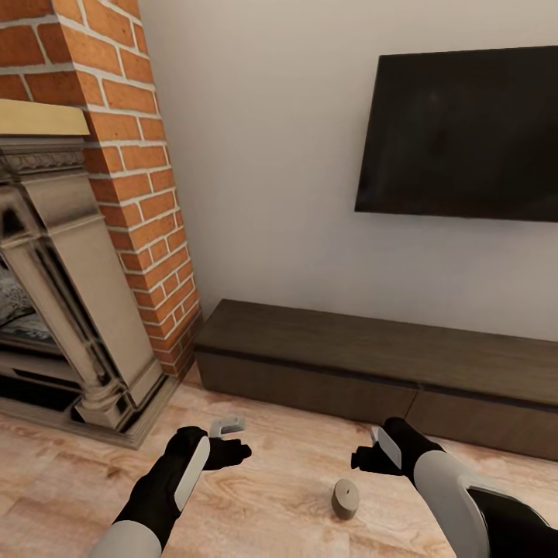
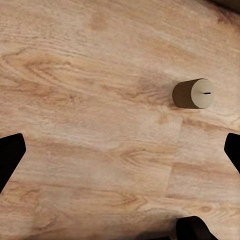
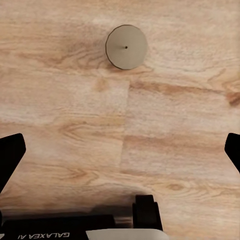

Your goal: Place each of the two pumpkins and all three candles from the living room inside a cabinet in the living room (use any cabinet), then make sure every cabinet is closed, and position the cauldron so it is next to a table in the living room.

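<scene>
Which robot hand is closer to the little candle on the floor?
The right one. The right gripper hangs just above the candle, slightly to its right. The left gripper is further off, on the candle's left. Neither touches it.

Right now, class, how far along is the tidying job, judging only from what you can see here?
Nothing looks finished yet. One candle stands on the wooden floor, between the open, empty left claw and right claw. The TV console behind looks shut. Left: stow that candle; the pumpkins, other candles and cauldron cannot be judged from here.

Brick chimney point(image 1: 132, 155), stone fireplace point(image 1: 70, 310), pale wall point(image 1: 263, 155), wall-mounted TV point(image 1: 461, 132), wooden floor point(image 1: 287, 496)
</scene>
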You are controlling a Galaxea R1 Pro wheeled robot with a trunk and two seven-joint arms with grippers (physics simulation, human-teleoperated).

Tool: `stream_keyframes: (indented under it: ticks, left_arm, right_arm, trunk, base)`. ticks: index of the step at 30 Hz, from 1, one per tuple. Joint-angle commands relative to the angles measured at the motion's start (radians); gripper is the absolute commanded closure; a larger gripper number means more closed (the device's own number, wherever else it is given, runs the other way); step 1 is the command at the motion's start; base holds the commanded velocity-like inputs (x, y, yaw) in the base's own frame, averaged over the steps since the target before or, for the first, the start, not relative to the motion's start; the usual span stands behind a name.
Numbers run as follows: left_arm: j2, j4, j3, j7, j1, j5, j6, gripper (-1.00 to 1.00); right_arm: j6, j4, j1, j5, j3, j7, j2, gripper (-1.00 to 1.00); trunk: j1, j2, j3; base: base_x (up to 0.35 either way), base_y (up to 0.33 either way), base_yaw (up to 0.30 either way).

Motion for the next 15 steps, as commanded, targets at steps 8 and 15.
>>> stream_keyframes:
  ticks: [8,15]
  left_arm:
    - [0.000,-0.001,-0.001,0.007,0.000,0.009,0.003,-1.00]
    - [0.000,-0.001,-0.001,0.007,0.000,0.009,0.004,-1.00]
  right_arm:
    - [0.005,-0.001,0.000,0.010,-0.009,0.000,0.001,-1.00]
    - [0.005,-0.001,0.000,0.010,-0.009,-0.002,0.001,-1.00]
  trunk:
    - [0.031,-0.057,-0.026]
    - [0.058,-0.106,-0.052]
  base:
    - [0.000,0.000,0.000]
    - [0.000,0.000,0.036]
